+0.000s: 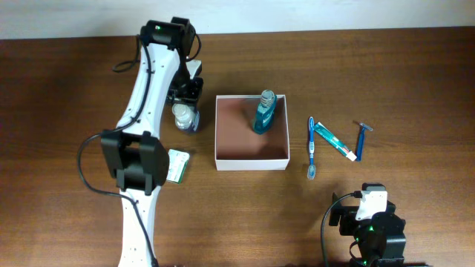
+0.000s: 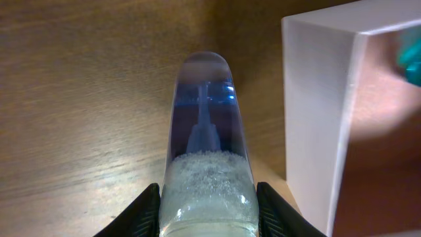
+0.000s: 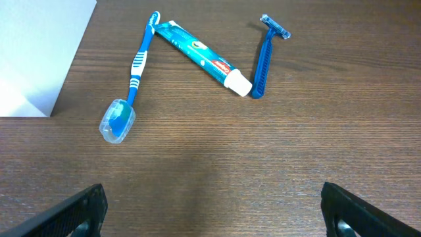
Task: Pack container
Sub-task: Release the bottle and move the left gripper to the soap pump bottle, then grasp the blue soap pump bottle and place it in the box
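Left wrist: left fingers point(image 2: 135, 217) are clamping a clear bottle point(image 2: 207, 151) beside the container point(image 2: 316, 99), for packing. Right fingers point(image 3: 75, 210) are gaping, empty.

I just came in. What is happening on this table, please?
The robot is packing toiletries into the container. A teal bottle already stands inside. The left gripper is closed on a clear bottle just outside its left wall. The toothbrush, toothpaste and razor lie on the table, and the right gripper is open near them.
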`<state>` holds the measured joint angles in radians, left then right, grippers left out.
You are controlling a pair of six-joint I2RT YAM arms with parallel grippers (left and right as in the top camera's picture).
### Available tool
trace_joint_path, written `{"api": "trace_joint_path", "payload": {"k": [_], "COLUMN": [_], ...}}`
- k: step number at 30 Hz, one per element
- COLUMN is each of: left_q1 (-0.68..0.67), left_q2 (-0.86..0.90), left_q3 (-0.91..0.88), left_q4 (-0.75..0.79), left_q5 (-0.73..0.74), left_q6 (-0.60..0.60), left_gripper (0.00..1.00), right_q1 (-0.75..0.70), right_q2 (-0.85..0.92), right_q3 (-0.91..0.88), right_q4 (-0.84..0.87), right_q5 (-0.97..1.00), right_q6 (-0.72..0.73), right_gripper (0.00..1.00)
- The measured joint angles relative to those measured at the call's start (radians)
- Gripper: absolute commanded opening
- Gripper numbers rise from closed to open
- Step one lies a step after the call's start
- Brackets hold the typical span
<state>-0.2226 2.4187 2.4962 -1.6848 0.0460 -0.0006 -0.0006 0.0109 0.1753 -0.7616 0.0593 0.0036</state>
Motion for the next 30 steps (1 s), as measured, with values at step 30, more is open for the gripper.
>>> {"api": "trace_joint_path", "payload": {"k": [30], "left_q1": [-0.304], "left_q2": [-0.262], "left_q3": [-0.001], "left_q4": [0.001], "left_q5": [-0.014], "left_q6": [-0.027], "left_gripper": [0.34], "right_q1": [0.0], "right_q2": [0.0], "right_q3": [0.0], "right_q4": [0.0], "right_q5": [0.0], "right_q6": [0.001], "right_gripper": [0.99]}}
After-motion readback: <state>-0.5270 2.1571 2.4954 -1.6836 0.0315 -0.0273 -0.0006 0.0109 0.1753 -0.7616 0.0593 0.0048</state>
